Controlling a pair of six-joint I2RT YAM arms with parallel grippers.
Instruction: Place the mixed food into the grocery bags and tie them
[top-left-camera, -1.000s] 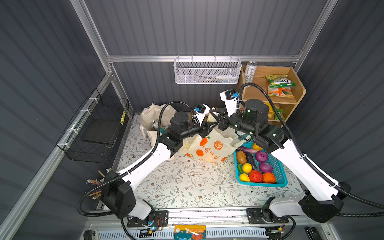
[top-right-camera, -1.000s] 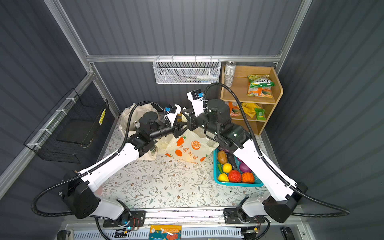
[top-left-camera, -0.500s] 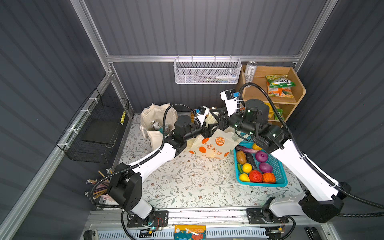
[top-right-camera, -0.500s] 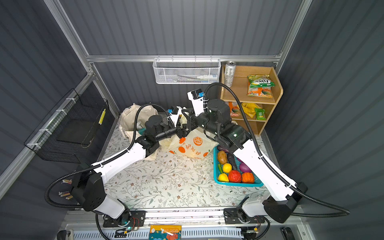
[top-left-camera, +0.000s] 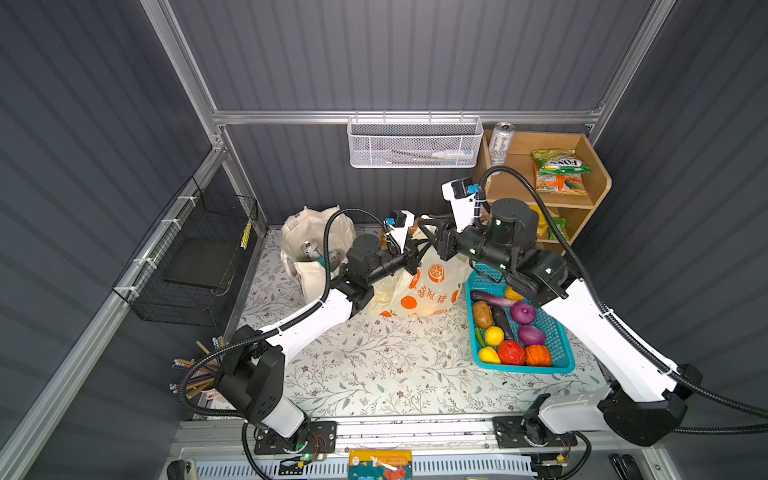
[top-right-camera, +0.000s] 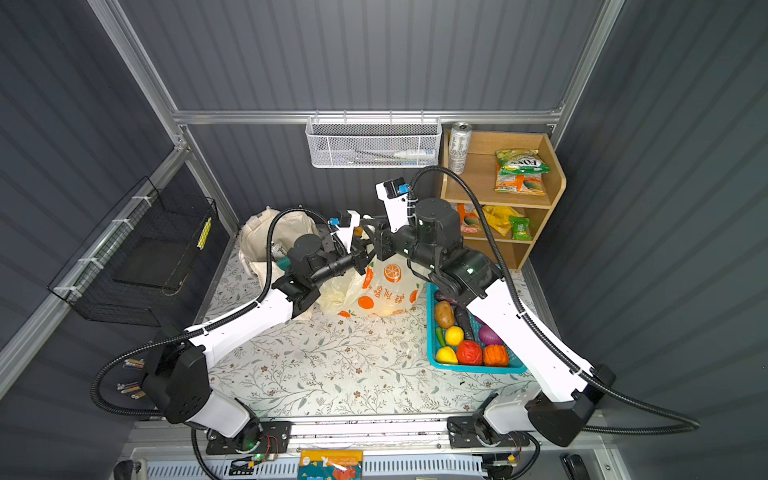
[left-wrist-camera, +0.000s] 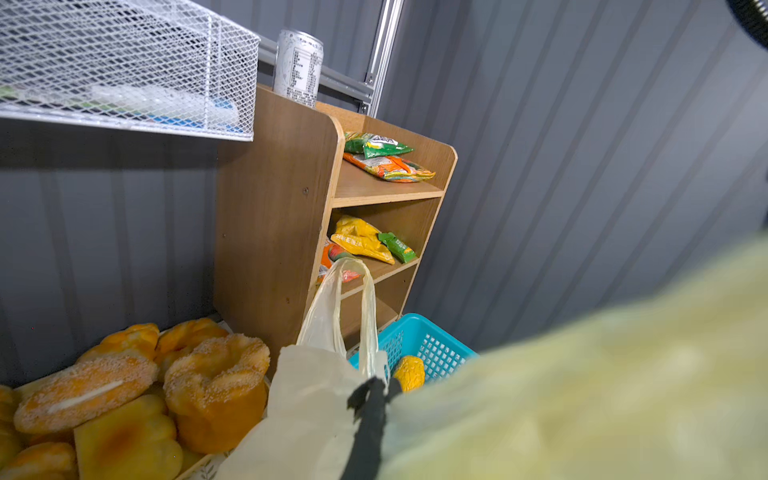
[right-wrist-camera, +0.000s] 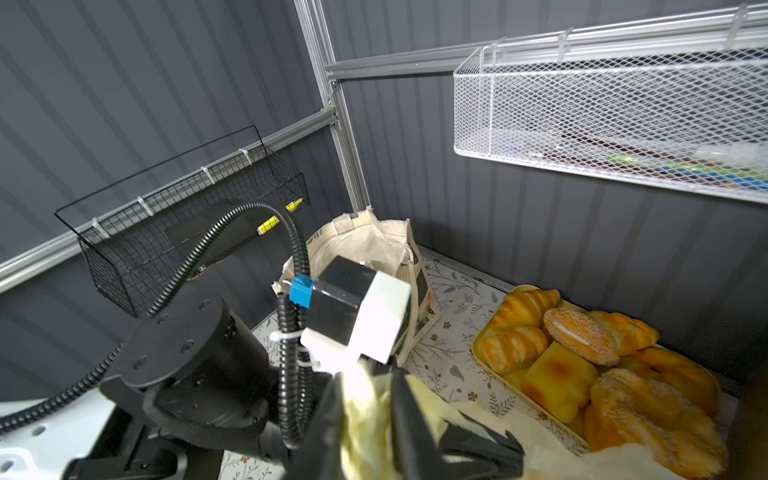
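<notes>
The pale-yellow plastic bag (top-left-camera: 428, 286) with orange fruit print stands at mid-table in both top views, its top gathered between the two grippers. My left gripper (left-wrist-camera: 374, 388) is shut on the bag's film just below a handle loop (left-wrist-camera: 345, 307). My right gripper (right-wrist-camera: 365, 386) stands open, with bunched yellow film lying between its parted fingers (right-wrist-camera: 405, 419). The cream canvas tote (top-left-camera: 307, 249) stands open at the back left with a can inside. Bread pieces (right-wrist-camera: 582, 365) fill a tray by the back wall. Toy produce (top-left-camera: 509, 332) lies in the turquoise basket (top-left-camera: 557, 365).
A wooden shelf (top-left-camera: 598, 183) at the back right carries a silver can (top-left-camera: 500, 143) and snack packets (top-left-camera: 559, 172). A white mesh basket (top-left-camera: 415, 143) hangs on the back wall, a black wire basket (top-left-camera: 195, 266) on the left wall. Pencils (top-left-camera: 195, 370) lie off the table's left edge.
My left arm stayed at the bag's top and its gripper shut on the film. My right gripper went from shut to open. The bag has been pulled more upright.
</notes>
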